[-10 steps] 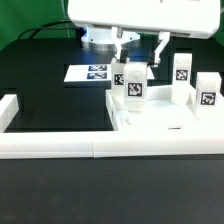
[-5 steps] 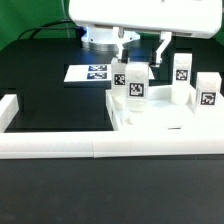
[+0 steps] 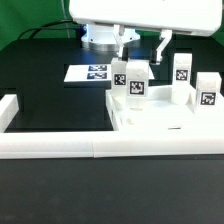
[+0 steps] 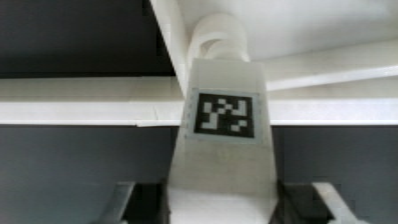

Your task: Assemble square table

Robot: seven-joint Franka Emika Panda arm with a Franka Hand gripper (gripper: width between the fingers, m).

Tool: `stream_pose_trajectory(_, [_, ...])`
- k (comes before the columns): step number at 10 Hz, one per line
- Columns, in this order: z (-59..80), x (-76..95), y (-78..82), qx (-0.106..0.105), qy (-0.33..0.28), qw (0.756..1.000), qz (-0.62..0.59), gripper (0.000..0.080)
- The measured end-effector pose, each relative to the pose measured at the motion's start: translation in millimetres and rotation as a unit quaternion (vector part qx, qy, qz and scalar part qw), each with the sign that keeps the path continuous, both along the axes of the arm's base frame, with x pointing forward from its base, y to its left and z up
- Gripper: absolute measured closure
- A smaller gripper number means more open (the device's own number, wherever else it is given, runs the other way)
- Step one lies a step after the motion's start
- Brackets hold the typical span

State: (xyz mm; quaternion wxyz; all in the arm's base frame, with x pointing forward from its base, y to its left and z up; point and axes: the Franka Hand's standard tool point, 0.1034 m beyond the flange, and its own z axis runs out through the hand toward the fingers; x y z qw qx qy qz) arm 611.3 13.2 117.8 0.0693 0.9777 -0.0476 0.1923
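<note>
The fingers are pinching a leg upright, holding it over the slab by the rail on the worktop, likely lining it up for seating.

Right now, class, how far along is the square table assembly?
Done: three legs look stood on the tabletop, though whether they are fastened is unclear. In hand: the gripper holds another leg upright. Left: the held leg is still to be seated and fastened.
</note>
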Motion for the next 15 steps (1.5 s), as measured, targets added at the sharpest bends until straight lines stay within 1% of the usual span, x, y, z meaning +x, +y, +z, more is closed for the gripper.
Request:
stream_pose_trajectory(4, [-2.8,4.1,-2.1,-0.005,-0.014,1.0,0.003,0.0512])
stream_pose_trajectory(6, [-8.9,1.8,-3.4,-0.008,-0.009,1.0,0.003,0.0512])
stream_pose_trajectory(9, [-12.7,-0.2,-3.7,-0.01,-0.009,1.0,0.004,0.0512])
stream_pose_trajectory(10, [-17.1,0.1,-2.2,-0.012,-0.015,1.0,0.006,0.0512])
stream_pose_trajectory(11, [-16.0,5.9,-0.9,-0.017,-0.043,0.999,0.013,0.0512])
stream_pose_trajectory(12, [-15.9,5.9,-1.7,-0.016,-0.042,0.999,0.011,0.0512])
stream_pose_trajectory(13, [-16.4,5.7,-1.8,-0.016,-0.042,0.999,0.01,0.0393])
stream_pose_trajectory(14, [-16.5,5.7,-1.8,-0.016,-0.042,0.999,0.01,0.0393])
stream_pose_trajectory(15, [-16.7,5.6,-1.9,-0.016,-0.042,0.999,0.01,0.0247])
